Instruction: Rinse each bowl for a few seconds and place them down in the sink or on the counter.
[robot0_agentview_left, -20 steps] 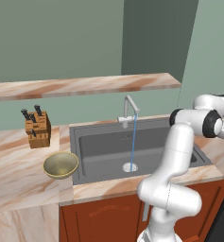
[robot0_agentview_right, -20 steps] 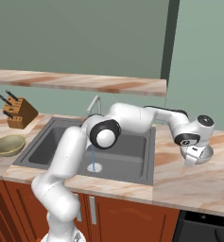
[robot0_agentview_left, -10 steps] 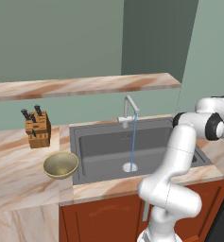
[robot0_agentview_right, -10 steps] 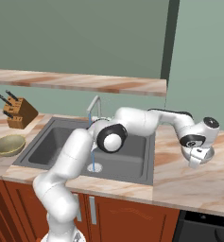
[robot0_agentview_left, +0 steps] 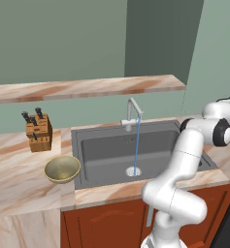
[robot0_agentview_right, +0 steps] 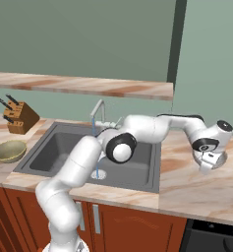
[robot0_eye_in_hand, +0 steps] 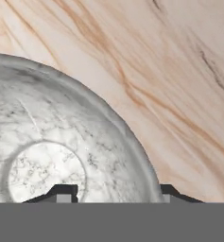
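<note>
A pale grey marbled bowl [robot0_eye_in_hand: 85,142] sits on the counter [robot0_eye_in_hand: 170,71] to the right of the sink [robot0_agentview_right: 49,147]. My gripper [robot0_eye_in_hand: 114,191] hangs just above it, jaws astride its near rim, one fingertip [robot0_eye_in_hand: 61,191] inside the bowl and the other outside. A gap still shows between the inner fingertip and the rim. From the right base view the gripper [robot0_agentview_right: 207,165] points down at the grey bowl [robot0_agentview_right: 220,158]. An olive-gold bowl [robot0_agentview_left: 62,168] [robot0_agentview_right: 10,150] rests upright on the counter left of the sink.
The silver faucet [robot0_agentview_left: 131,111] runs a thin stream of water [robot0_agentview_left: 136,145] into the sink's drain. A wooden knife block [robot0_agentview_left: 38,131] stands at the back left. A marbled shelf [robot0_agentview_left: 87,87] runs along the wall above the counter.
The hand has shifted slightly right and lower over the grey bowl, and the jaws have narrowed around its rim. The olive-gold bowl has not moved.
</note>
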You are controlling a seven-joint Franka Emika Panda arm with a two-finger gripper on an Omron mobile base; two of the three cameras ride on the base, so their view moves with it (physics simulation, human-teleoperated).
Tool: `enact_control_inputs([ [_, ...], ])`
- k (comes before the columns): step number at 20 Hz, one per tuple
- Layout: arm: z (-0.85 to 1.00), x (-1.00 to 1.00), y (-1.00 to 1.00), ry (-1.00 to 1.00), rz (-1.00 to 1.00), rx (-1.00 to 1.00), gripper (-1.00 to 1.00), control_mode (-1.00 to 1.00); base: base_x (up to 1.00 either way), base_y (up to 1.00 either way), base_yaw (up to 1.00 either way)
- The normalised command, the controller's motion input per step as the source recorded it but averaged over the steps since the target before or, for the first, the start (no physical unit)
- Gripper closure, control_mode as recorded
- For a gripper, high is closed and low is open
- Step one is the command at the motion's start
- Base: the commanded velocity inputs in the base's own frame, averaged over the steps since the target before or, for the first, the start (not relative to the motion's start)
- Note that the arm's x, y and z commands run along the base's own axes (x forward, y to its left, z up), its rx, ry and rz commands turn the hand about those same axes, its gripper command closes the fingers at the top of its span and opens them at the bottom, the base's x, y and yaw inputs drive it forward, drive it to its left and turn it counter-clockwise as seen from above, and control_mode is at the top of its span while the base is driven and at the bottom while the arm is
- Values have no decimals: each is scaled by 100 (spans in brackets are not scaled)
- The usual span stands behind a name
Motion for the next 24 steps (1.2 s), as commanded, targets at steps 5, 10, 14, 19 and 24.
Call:
enact_control_inputs([
  [5, 5, -25, 44, 0, 0, -5, 100, -100, 0, 0, 0],
  [10, 16, -47, 90, -1, 1, -20, 100, -100, 0, 0, 0],
  [14, 47, -51, 89, -1, 8, -22, 100, -100, 0, 0, 0],
  [19, 49, -58, 86, 0, 14, -22, 100, -100, 0, 0, 0],
  [24, 62, -62, 61, 0, 17, -20, 100, -100, 0, 0, 0],
])
